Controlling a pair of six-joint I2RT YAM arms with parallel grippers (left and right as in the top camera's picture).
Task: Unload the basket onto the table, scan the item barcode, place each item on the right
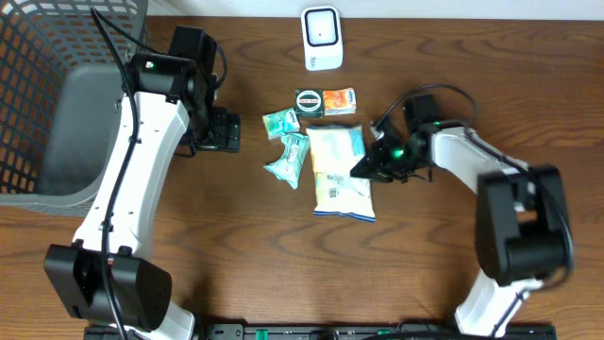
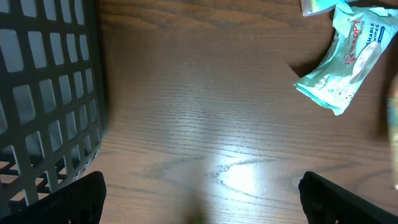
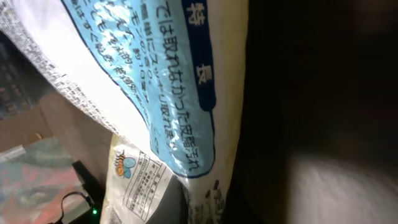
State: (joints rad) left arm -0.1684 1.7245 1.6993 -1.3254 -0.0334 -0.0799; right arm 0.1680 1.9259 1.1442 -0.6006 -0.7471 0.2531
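A large white and blue pouch (image 1: 340,170) lies flat in the middle of the table. My right gripper (image 1: 370,166) is at its right edge, shut on that edge. In the right wrist view the pouch (image 3: 149,93) takes up much of the frame, with printed text and a label running down between the jaws of my right gripper (image 3: 205,208). A white scanner (image 1: 321,38) stands at the back of the table. My left gripper (image 1: 225,130) hovers beside the basket. It is open and empty, its fingertips (image 2: 68,199) spread wide over bare wood.
A grey wire basket (image 1: 57,104) fills the far left corner. Beside the pouch lie two teal wipes packets (image 1: 291,159), a dark green box and an orange packet (image 1: 339,100). One wipes packet (image 2: 342,62) shows at the upper right of the left wrist view.
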